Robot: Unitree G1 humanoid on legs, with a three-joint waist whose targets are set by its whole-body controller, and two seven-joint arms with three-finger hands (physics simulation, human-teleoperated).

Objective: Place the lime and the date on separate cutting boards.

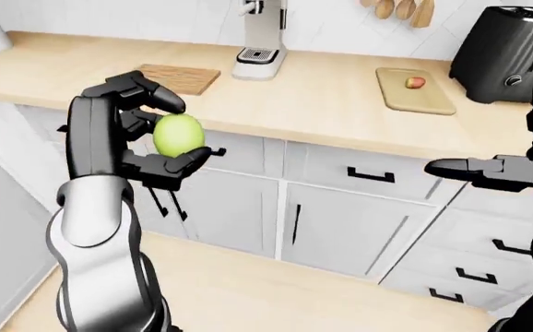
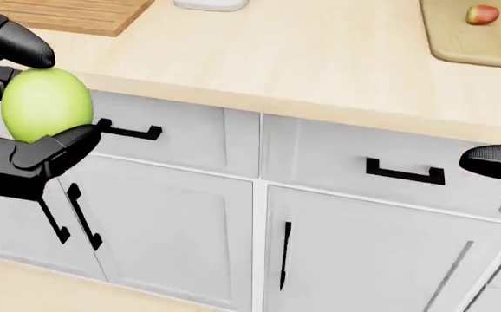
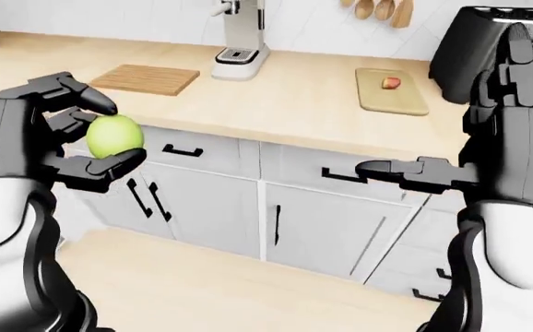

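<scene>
My left hand [image 1: 189,128] is shut on the green lime [image 1: 178,134], holding it up in the air short of the counter's edge, at the left of the eye views. On the counter's right part lies a light cutting board [image 1: 423,102] with the small red-yellow date [image 1: 415,83] on it. A darker wooden cutting board [image 1: 179,78] lies bare to the left of the coffee machine. The right hand [image 3: 469,138] is open and holds nothing, one finger stretched leftward at drawer height below the light board.
A white coffee machine [image 1: 257,34] stands between the two boards, and a black toaster [image 1: 506,45] sits at the counter's right end. White drawers and cabinet doors [image 1: 340,221] with black handles run below the counter. Wooden floor [image 1: 248,283] lies beneath me.
</scene>
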